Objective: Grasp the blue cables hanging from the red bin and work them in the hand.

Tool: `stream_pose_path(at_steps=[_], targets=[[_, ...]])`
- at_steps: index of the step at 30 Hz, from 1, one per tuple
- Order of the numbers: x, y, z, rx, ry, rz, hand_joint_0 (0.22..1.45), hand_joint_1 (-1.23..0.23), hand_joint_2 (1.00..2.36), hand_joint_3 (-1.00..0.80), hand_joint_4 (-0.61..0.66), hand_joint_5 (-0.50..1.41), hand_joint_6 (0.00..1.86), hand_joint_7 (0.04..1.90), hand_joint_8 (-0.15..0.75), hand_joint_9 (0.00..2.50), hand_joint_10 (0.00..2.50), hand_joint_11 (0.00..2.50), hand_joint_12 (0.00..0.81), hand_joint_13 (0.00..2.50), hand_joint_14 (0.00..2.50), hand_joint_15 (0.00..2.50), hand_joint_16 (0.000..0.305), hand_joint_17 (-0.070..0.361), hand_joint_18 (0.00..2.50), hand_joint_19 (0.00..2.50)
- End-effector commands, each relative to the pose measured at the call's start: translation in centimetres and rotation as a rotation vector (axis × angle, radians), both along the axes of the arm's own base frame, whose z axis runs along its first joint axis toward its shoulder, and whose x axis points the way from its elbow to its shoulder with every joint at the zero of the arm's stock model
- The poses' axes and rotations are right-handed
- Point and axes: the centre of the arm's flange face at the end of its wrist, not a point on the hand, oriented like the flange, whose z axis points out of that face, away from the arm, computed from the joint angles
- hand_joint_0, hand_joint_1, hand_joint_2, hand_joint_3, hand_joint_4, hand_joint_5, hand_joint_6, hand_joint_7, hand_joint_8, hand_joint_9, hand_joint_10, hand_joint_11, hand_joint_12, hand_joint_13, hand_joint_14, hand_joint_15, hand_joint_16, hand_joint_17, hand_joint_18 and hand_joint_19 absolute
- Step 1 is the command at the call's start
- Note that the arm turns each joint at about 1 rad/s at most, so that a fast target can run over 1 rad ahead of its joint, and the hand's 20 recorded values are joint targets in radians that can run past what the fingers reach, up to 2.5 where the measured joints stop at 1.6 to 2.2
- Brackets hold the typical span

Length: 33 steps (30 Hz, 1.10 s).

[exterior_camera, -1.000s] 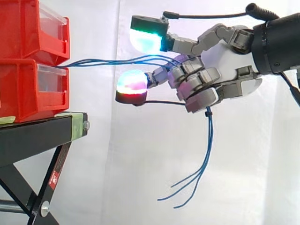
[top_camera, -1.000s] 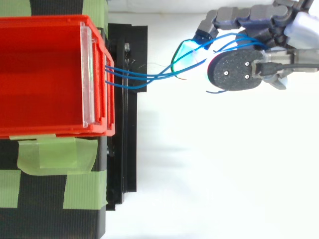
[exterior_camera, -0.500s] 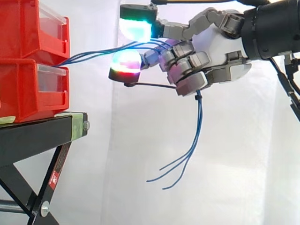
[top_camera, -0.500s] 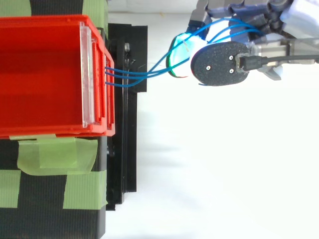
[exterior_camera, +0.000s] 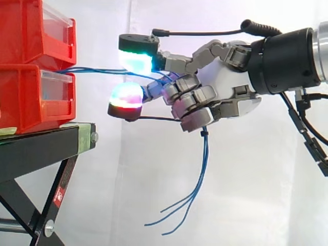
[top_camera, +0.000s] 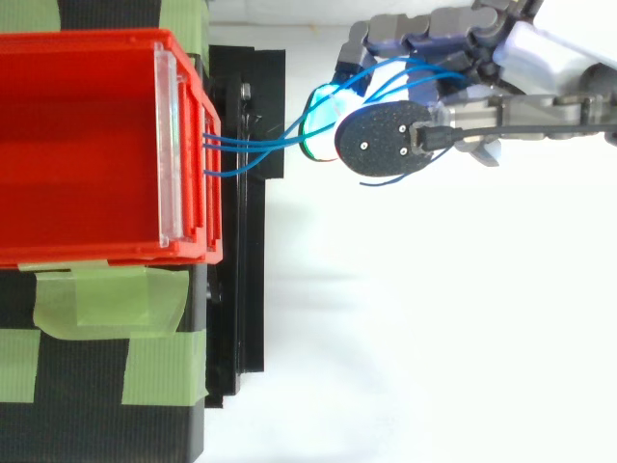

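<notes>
Several thin blue cables [exterior_camera: 204, 159] leave the front of the red bin [exterior_camera: 25, 97] and run almost level to the fingers [exterior_camera: 187, 97]. They pass through the curl of the fingers and drop below them, with the loose ends fanning out well beneath the hand [exterior_camera: 225, 87]. I judge them very light and limp along their length, yet springy enough to keep a bend. Their jackets look smooth, so they will likely slide through a slack grip. They do not look fragile, but a hard tug could drag them out of the bin. The best hold seems to be where it is now, on the gathered stretch between the bin and the hanging tails, taking all strands together rather than one alone. The fingers are curled and clamped on that bundle. Two others reach toward the bin with glowing pads [exterior_camera: 136, 57], one above the strands and one below.

Compared with a second ago the hand is nearer the bin, and it is lower than half a second ago. The span on the bin side of the fingers, which climbed then, now lies flatter, and one strand bows out slack in the top view [top_camera: 236, 166]. The tails have swung binward too. The bin, the black stand [exterior_camera: 46, 146] under it and the green tape [top_camera: 106, 299] have not shifted
</notes>
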Motion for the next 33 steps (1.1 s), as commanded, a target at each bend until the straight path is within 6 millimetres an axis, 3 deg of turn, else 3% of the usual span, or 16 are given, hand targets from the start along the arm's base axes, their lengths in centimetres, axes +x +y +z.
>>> stream_pose_path(at_steps=[1,24,33], targets=[[0.3,-0.2,1.0,-0.001,0.015,-0.003,0.88,-0.64,1.01,-0.87,0.29,0.49,0.00,1.41,0.368,0.83,2.50,2.24,0.405,1.04,2.50,1.44,0.049,0.109,1.49,1.43],[1.5,-1.3,4.1,-0.043,0.015,-0.011,0.88,-0.66,1.00,-0.98,0.25,0.55,0.00,1.45,0.339,0.95,2.50,2.29,0.396,1.10,2.50,1.46,0.047,0.105,1.57,1.46],[1.5,-1.3,4.0,-0.051,0.021,-0.010,0.90,-0.68,1.01,-0.67,0.24,0.57,0.01,1.42,0.340,1.02,2.50,2.38,0.391,1.14,2.50,1.49,0.047,0.106,1.61,1.47]])
